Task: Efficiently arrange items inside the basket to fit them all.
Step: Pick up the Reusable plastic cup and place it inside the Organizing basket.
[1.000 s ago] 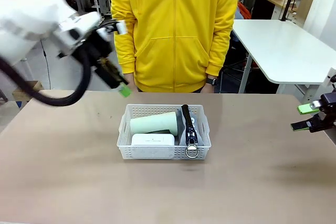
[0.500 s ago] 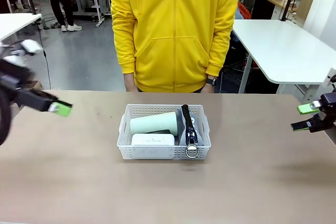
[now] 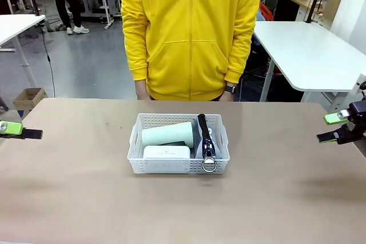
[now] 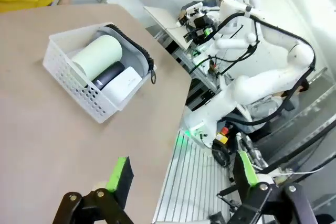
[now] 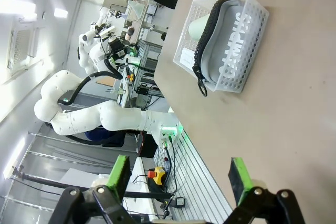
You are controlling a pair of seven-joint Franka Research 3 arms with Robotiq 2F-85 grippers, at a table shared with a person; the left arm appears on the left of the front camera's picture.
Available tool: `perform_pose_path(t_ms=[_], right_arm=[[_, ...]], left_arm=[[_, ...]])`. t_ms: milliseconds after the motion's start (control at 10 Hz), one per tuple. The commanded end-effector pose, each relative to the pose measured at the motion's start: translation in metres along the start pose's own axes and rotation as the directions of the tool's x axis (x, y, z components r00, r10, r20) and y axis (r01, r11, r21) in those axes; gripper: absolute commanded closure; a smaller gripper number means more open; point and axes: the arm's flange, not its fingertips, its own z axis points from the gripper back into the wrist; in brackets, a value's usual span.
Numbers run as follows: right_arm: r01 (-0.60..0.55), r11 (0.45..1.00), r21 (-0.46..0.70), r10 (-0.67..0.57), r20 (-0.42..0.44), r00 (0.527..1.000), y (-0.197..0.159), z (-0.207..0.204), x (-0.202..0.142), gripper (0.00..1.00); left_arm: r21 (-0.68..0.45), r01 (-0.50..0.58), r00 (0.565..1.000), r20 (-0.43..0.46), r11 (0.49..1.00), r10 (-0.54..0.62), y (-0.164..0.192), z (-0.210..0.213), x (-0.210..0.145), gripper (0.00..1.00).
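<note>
Basket sits at the middle of the tabletop, just in front of the person, with its long axis running across the front view. Inside, the cup lies on its side at the far left, the box lies in front of it, the pouch stands on edge along the right wall with its ring hanging over the near rim, and a dark object, likely the stapler, is wedged between cup and box. All four items appear to be in, so the packing looks done or nearly so.

Both arms are well apart from the basket, at opposite tabletop edges: the left gripper far to its left, the right gripper far to its right, about equally distant. From each wrist view the basket lies ahead, beyond the fingertips. Both sets of jaws are spread wide, holding and touching nothing.
</note>
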Motion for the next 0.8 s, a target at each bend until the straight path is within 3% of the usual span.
perform_pose_path(t_ms=[0, 700], right_arm=[[0.0, 1.0, 0.009, 0.0, 0.002, 1.0, 0.0028, 0.0027, 0.0014, 0.0], [0.0, 1.0, 0.009, 0.0, 0.002, 1.0, 0.0028, 0.0027, 0.0014, 0.0]], left_arm=[[0.056, 0.045, 0.999, -0.02, 0.997, -0.044, -0.0192, -0.0041, 0.0181, 0.0], [0.056, 0.045, 0.999, -0.02, 0.997, -0.044, -0.0192, -0.0041, 0.0181, 0.0]])
